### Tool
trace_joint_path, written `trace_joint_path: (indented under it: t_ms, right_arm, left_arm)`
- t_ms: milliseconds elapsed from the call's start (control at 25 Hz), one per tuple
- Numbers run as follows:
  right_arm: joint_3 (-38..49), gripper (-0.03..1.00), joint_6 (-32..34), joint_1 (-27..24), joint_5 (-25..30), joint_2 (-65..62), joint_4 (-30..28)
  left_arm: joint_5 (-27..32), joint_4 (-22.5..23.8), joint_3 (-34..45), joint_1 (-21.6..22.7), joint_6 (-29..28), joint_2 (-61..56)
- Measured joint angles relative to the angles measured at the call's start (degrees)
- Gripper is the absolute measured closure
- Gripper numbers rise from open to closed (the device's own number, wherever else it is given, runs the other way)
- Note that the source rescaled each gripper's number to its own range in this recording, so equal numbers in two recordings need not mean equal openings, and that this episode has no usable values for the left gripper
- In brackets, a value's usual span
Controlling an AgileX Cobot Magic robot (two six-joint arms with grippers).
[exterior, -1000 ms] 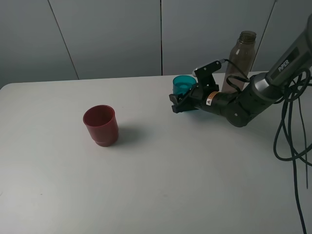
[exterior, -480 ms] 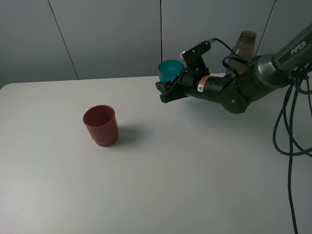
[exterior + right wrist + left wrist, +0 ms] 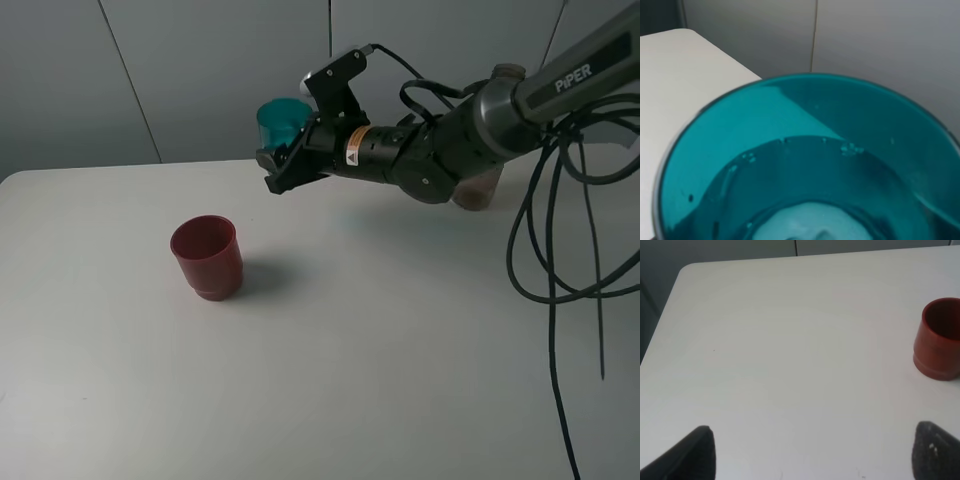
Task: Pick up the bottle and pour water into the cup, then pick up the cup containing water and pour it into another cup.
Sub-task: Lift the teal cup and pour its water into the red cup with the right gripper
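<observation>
— Why is that cup up in the air?
— My right pincer is closed narrow on the lower part of the teal tumbler. I hold it upright and clear of the table, I judge so that no water spills before I am over the dark red cup. That one stands mouth up on the table, below my pincer and well ahead of it

— And the bottle?
— The smoky bottle stands behind my right pincer, back along the arm. With water in the tumbler, its part looks done

— Your other pincer?
— My left pincer is spread wide with nothing between its tips, above bare table, the red cup ahead of it. I reckon it is parked out of the way

— What can't you make out?
— My arm covers most of the bottle; only the neck and a bit of the base show. My right wrist view is filled by the tumbler's mouth. I see beads on the wall and something pale at the bottom, but I cannot tell the water level, and my own fingers are hidden under the cup
</observation>
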Motion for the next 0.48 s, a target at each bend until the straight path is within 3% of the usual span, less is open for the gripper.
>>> trace_joint_path:
  t_ms: [240, 480]
  right_arm:
    - [-4.99, 0.91, 0.15, 2.76, 5.65, 0.0, -0.91]
    - [-6.68, 0.91, 0.15, 4.35, 6.53, 0.0, -4.2]
  left_arm:
    - [0.0, 0.0, 0.0, 0.0, 0.0, 0.0]
    - [0.0, 0.0, 0.0, 0.0, 0.0, 0.0]
